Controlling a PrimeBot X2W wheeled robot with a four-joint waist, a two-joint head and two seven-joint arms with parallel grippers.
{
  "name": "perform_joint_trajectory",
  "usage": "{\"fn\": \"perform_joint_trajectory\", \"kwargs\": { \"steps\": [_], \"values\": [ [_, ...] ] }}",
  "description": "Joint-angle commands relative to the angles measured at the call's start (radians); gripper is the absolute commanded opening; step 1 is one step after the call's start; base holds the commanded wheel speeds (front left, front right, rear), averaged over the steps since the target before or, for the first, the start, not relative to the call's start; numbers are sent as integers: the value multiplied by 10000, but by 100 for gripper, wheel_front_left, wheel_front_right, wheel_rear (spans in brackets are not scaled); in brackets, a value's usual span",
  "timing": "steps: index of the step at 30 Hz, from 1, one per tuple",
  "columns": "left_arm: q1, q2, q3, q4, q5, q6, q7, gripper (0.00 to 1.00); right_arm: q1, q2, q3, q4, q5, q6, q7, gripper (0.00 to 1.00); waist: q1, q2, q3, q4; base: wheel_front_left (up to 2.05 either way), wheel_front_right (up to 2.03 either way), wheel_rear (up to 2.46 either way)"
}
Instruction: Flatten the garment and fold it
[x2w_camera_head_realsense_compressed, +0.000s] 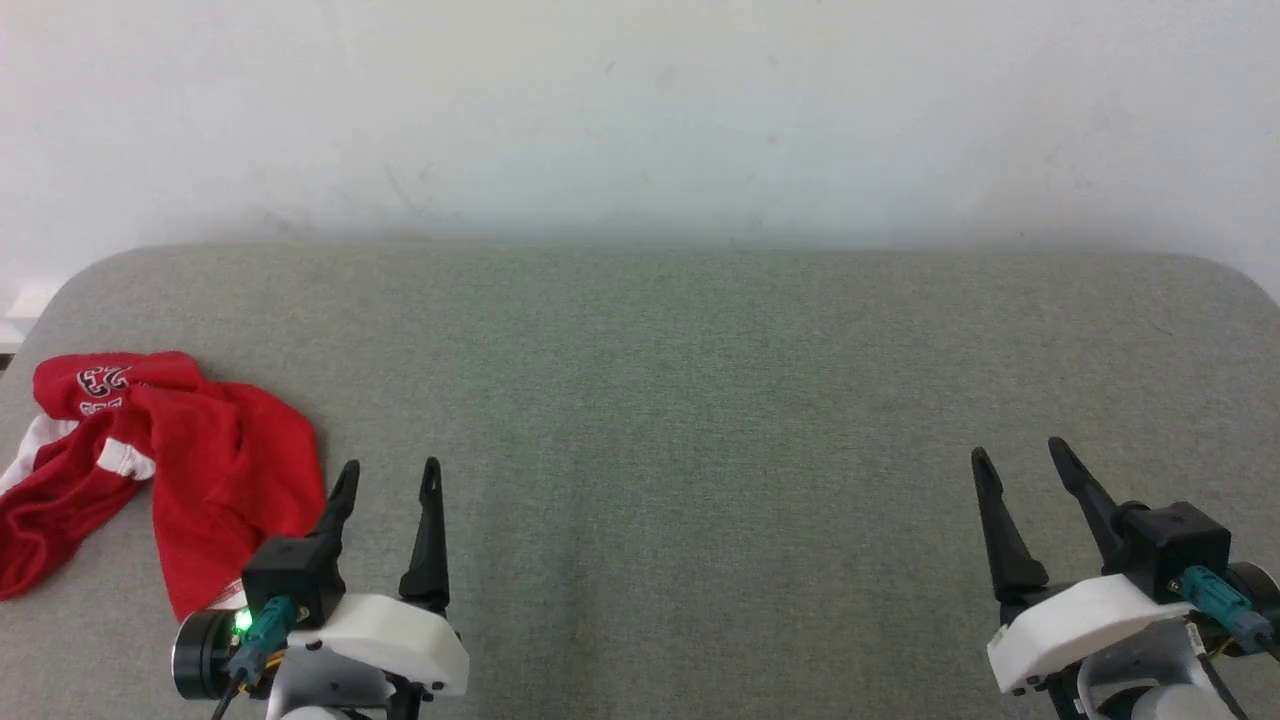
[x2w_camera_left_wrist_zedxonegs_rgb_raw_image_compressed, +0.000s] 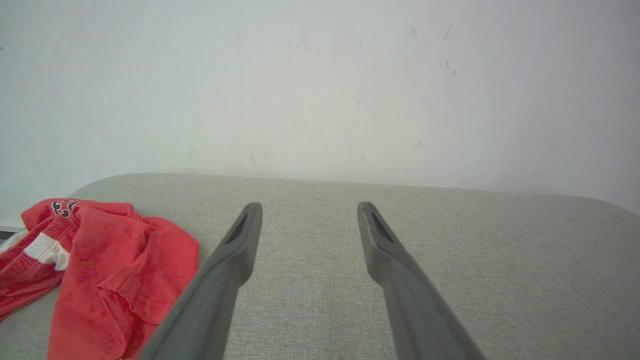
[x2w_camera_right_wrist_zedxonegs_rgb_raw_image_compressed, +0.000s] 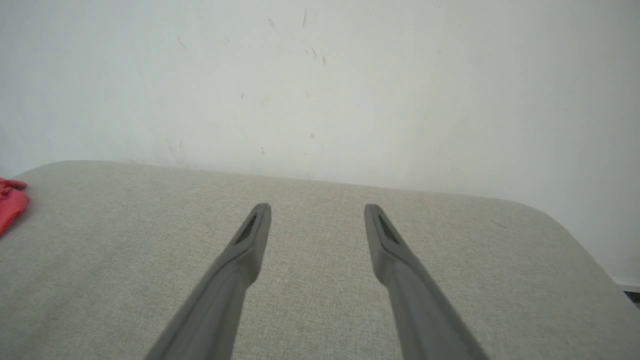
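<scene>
At 7 o'clock in the head view, nearest the camera, the left gripper (x2w_camera_head_realsense_compressed: 391, 465) has its two dark fingers spread wide with nothing between them. At 5 o'clock the right gripper (x2w_camera_head_realsense_compressed: 1018, 448) is equally spread and empty. Both are over the grey padded surface (x2w_camera_head_realsense_compressed: 700, 400).

Just beside the left gripper, toward its 10 o'clock, lies the garment (x2w_camera_head_realsense_compressed: 215, 470). It is near the surface's left edge and well apart from the right gripper.

I judge it light, limp cloth that will sag and drag rather than keep a shape, and a pinch through several layers would lift the whole bunch. A single edge is the better hold, either the near hem at the heap's 6 o'clock or the white-trimmed side at its 9 o'clock. The creases make it hard to tell which edge is which.

It is bright red and crumpled, with white trim on its left and a black-and-white print at its far 11 o'clock corner. Beyond, at 12 o'clock, is a pale wall (x2w_camera_head_realsense_compressed: 640, 100).
</scene>
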Motion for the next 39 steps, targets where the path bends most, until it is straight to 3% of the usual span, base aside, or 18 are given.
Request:
{"fn": "perform_joint_trajectory", "kwargs": {
  "steps": [1,39],
  "values": [
    [-120,-12,19,10,-100,55,-100,100,50,14,-17,-44,83,-3,-82,100,0,-1,14,147,0,0,0],
    [-87,-23,637,322,-1019,314,-873,100,-44,26,688,-507,6,-6,-170,100,0,-1,255,3053,0,0,0]
  ]
}}
